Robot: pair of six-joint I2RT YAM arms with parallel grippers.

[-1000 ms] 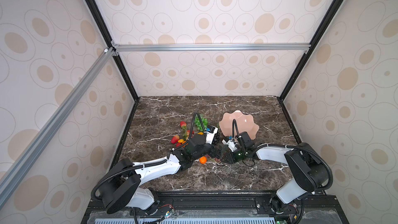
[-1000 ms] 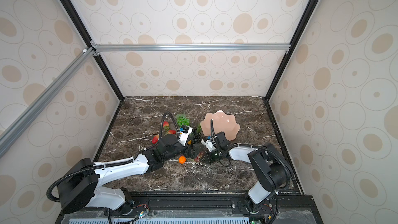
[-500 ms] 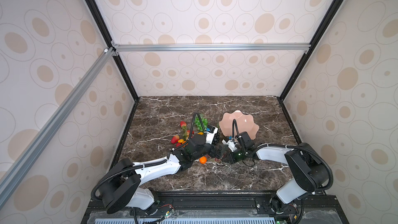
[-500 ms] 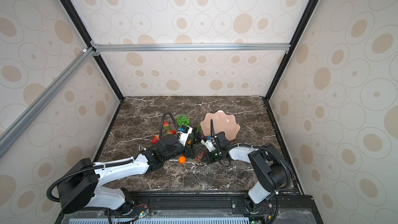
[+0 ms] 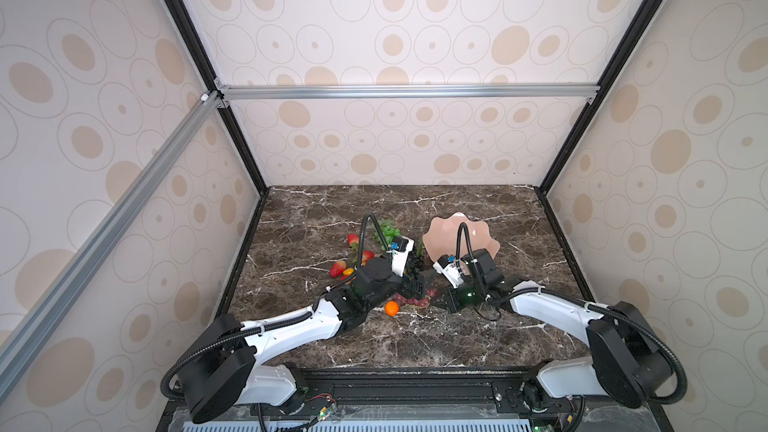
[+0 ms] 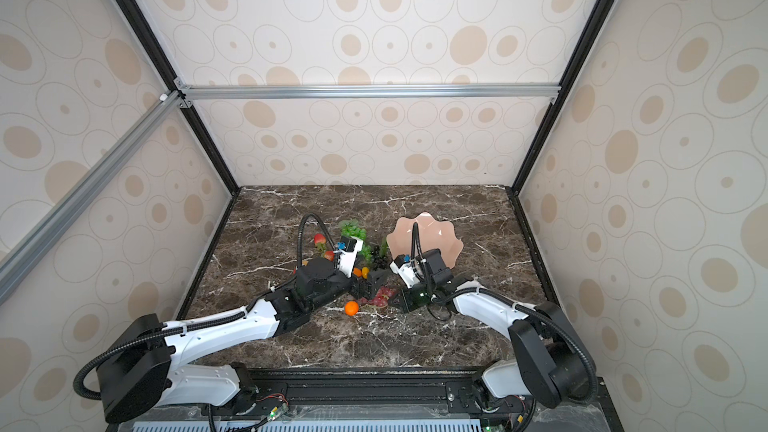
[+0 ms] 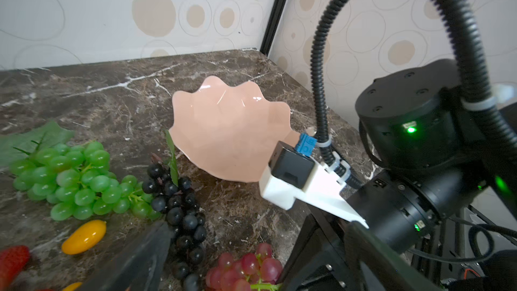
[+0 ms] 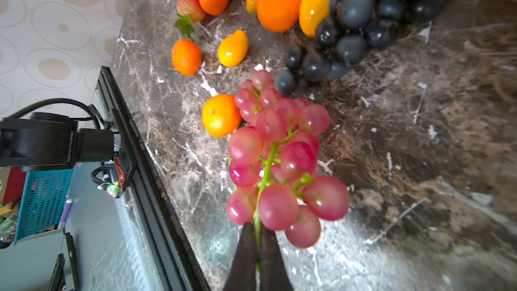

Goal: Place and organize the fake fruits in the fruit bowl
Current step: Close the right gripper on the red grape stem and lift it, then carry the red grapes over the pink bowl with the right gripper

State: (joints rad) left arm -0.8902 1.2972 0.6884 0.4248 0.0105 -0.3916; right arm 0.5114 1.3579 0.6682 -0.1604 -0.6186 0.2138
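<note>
Fake fruits [image 8: 279, 1] on the marble table [image 5: 374, 347], red grape bunch [image 8: 279, 160] pinched by its stem.
Nearest, the right gripper [image 8: 258, 226] is clenched on the green stem, we think because round grapes would slip; only the right wrist view shows this pinch. The left gripper [image 7: 258, 230] hangs released close by. Farther, the fruit bowl [image 7: 223, 124] stands empty beside the black grapes [image 7: 179, 208].

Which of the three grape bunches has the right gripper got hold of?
The red-purple bunch: the right gripper pinches its green stem. The green bunch and black bunch lie ungripped.
</note>
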